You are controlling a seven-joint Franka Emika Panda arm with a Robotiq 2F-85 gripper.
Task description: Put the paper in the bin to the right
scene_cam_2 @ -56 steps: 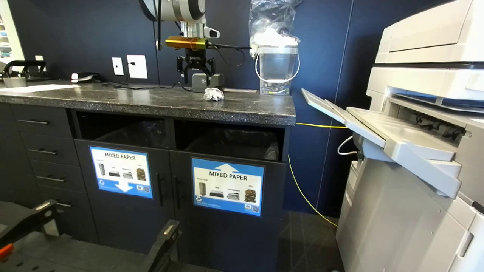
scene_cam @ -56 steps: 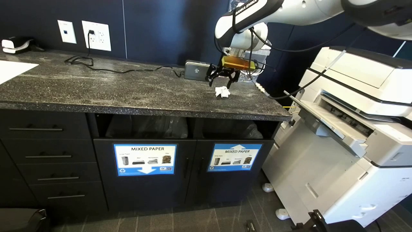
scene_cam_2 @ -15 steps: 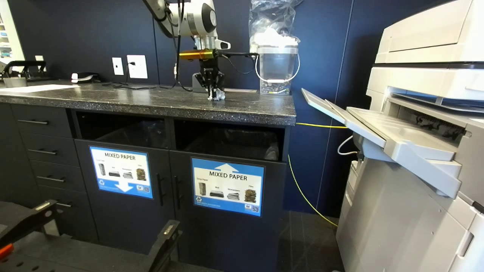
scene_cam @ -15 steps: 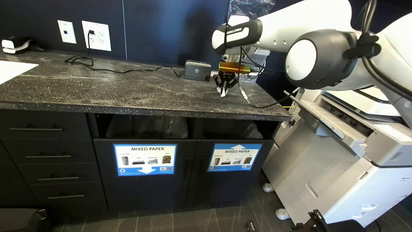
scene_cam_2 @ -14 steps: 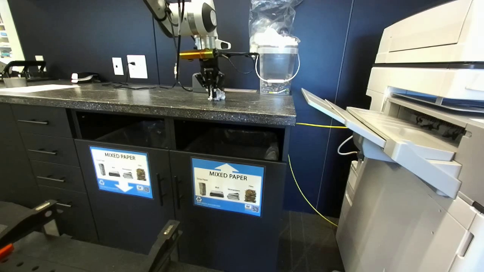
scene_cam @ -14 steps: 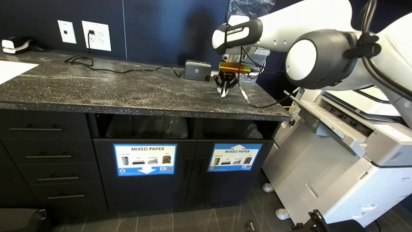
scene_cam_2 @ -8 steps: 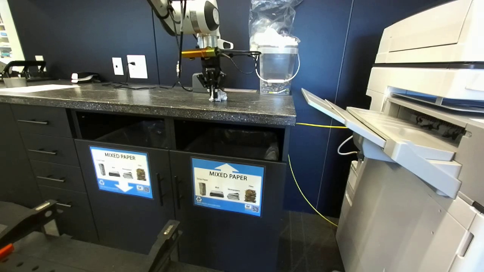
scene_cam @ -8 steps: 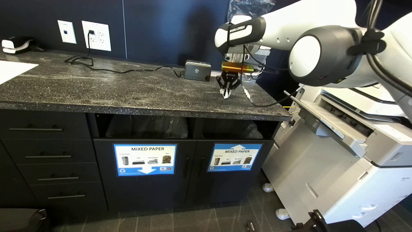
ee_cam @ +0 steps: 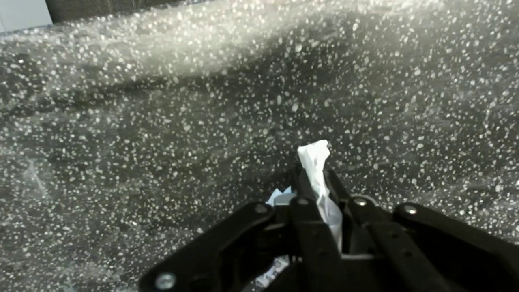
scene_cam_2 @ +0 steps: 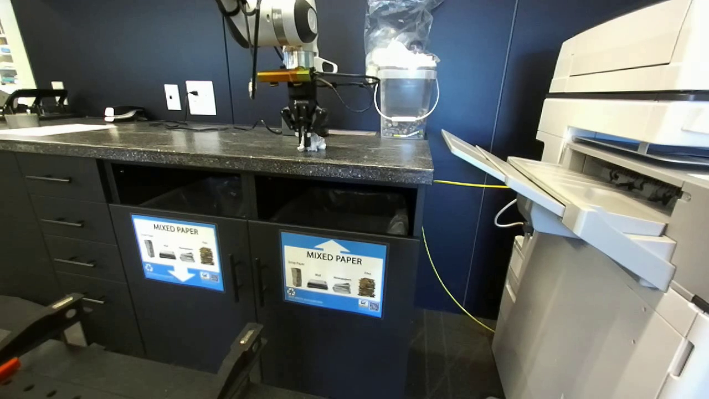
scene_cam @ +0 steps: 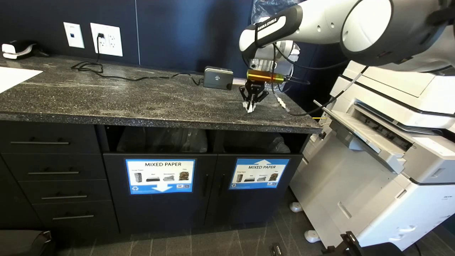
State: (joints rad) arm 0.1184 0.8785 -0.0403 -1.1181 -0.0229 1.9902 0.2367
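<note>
The crumpled white paper is in the claw, whose jaws are clamped on it; one ragged end pokes out past them and another corner shows beside them. It sits close to the top of the bench, between the bench's front and back edges and toward the end by the printer; whether its underside touches the surface I cannot tell. Under that same end of the bench is the bin, fronted by a blue-and-white label reading "MIXED PAPER", its arrow up. Also under the bench, toward its far end, is a second bin behind a similar sign with its arrow down, and past that a stack of drawers. On the bench, near its back edge, stand a small grey box and, nearer the bench's printer end, a clear bucket with a white handle. A black cable lies along the back of the bench and rises to an outlet above it. On the bench's far end lies a white sheet.
</note>
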